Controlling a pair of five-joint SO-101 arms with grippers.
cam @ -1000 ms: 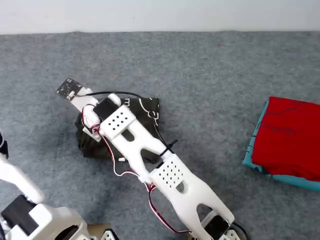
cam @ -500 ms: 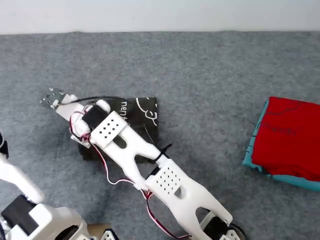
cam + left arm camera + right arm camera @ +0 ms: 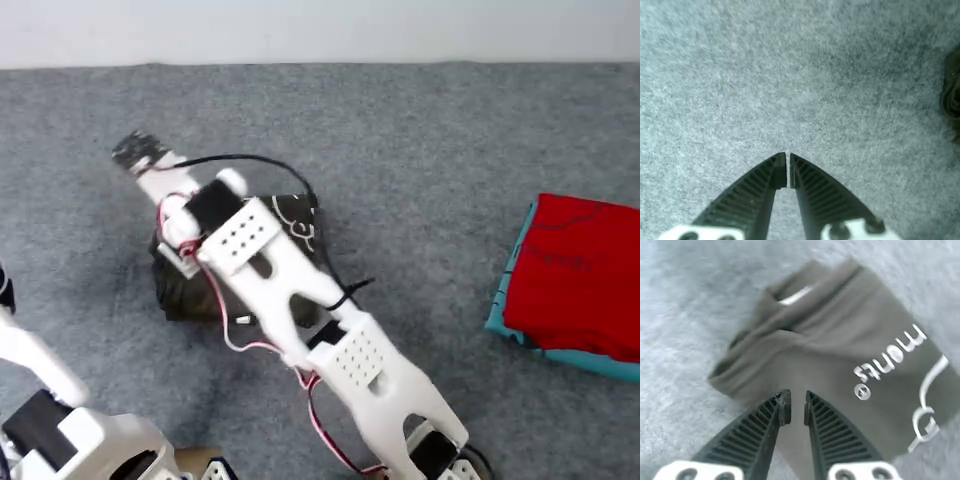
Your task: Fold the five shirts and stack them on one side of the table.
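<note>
The high camera hangs above the grey felt table (image 3: 450,150) and faces down, far enough off to take in both arms and the folded black shirt (image 3: 295,215). The right wrist camera sits just behind the right claw (image 3: 794,405), close over that same shirt beyond its tips. The left wrist camera looks past the left claw (image 3: 788,162) at nearby felt, with a dark cloth edge (image 3: 952,95) well off to one side of it.

Desk (image 3: 420,150): mottled grey throughout. Folded shirt (image 3: 840,355): dark olive-brown, with white lettering and line print. Stack: red shirt (image 3: 580,280) over teal shirt (image 3: 499,322). Right arm (image 3: 290,285): white, dot-perforated panels, red and black wiring.
</note>
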